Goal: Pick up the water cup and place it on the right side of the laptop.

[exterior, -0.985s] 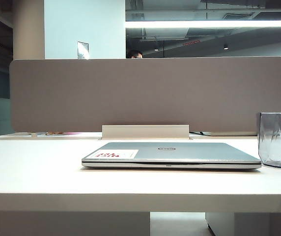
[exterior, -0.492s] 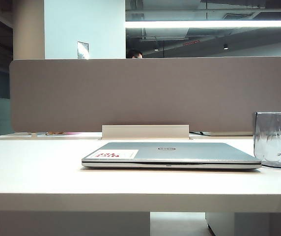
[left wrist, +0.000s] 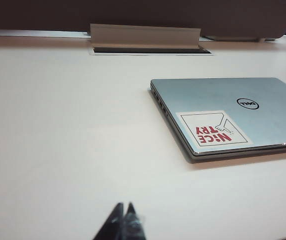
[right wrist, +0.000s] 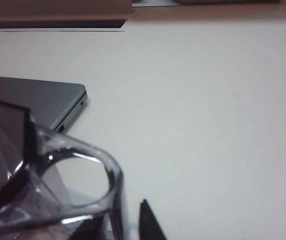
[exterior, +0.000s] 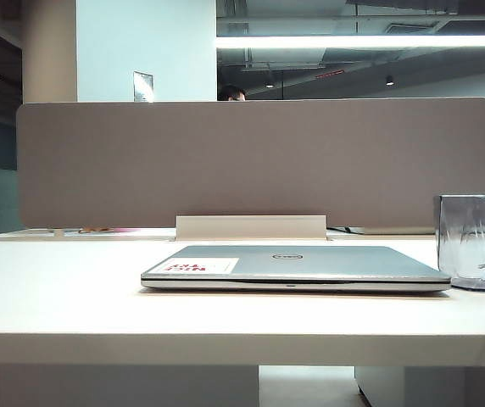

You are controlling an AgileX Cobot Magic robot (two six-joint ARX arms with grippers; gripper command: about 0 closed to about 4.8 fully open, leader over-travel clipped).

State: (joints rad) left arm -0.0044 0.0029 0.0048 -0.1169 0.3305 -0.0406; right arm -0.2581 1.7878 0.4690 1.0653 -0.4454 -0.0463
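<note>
A white desk [exterior: 73, 297] fills the exterior view, backed by a long grey partition panel [exterior: 251, 161] with a pale cable tray [exterior: 251, 226] at its foot. A closed silver-grey laptop [exterior: 293, 267] lies flat at the middle of the desk, its round logo [exterior: 287, 256] showing on the lid and a white sticker [exterior: 202, 265] with red print near the left corner. The water cup [exterior: 473, 242], transparent smoky grey with faceted walls, stands upright on the desk just beside the laptop's right edge, close to the right border of this view. In the right wrist view the cup's looped side handle [right wrist: 78, 175] appears very near the camera, with the laptop's corner [right wrist: 38, 100] behind it. The right gripper [right wrist: 120, 225] sits at that handle: two dark fingertips [right wrist: 150, 225] stand a little apart on either side of the handle's clear wall, not pressed flat against it, though little of them shows. In the left wrist view the left gripper [left wrist: 122, 222] hangs over bare desk well away from the laptop [left wrist: 233, 112], its two dark tips meeting in a point, so the fingers appear together and hold nothing.
</note>
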